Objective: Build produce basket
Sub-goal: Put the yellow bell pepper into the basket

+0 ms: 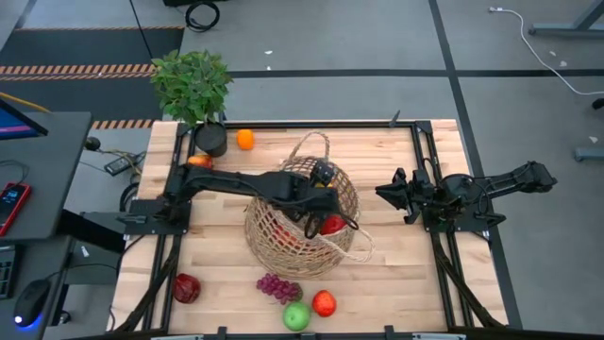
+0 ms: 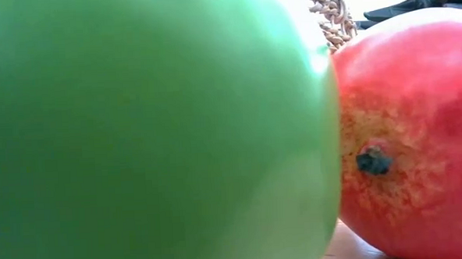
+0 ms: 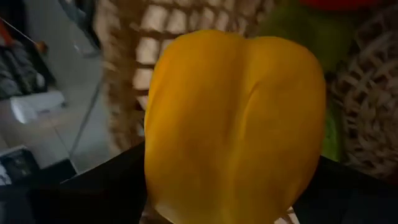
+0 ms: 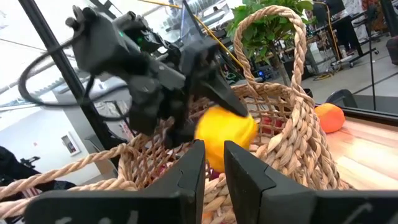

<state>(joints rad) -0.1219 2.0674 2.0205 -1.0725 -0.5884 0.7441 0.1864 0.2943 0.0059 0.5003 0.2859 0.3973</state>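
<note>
While the yellow pepper (image 4: 225, 138) is clamped between the spread fingers of the left hand (image 1: 316, 215), it is held over the open mouth of the basket (image 1: 283, 244), which sits at the centre of the high view on the counter (image 1: 396, 274). That is the relation on which the coming move is judged to turn: the pepper lies directly above the basket's hollow, so only a lowering and a release appear to be called for (no sideways travel seems needed). In the left wrist view the pepper fills the middle of the frame, with wicker weave behind it and something green and something red deeper inside, so produce is already lying in the basket. A red fruit (image 1: 332, 225) is seen inside the rim just right of the left hand in the high view.

The left arm is clearly the nearer one, being stretched from the left of the frame across the basket. The right hand (image 1: 394, 194) is kept closed and empty at the centre right of the frame, just beside the basket and apart from it, its fingers pointed at the wicker.

Produce not yet gathered is spread elsewhere: an orange (image 1: 245, 140) at upper centre beside the potted plant (image 1: 192, 85), a dark red apple (image 1: 186, 287) at lower left, and purple grapes (image 1: 278, 286), a green apple (image 1: 297, 316) and a red-orange fruit (image 1: 324, 303) along the bottom edge.
</note>
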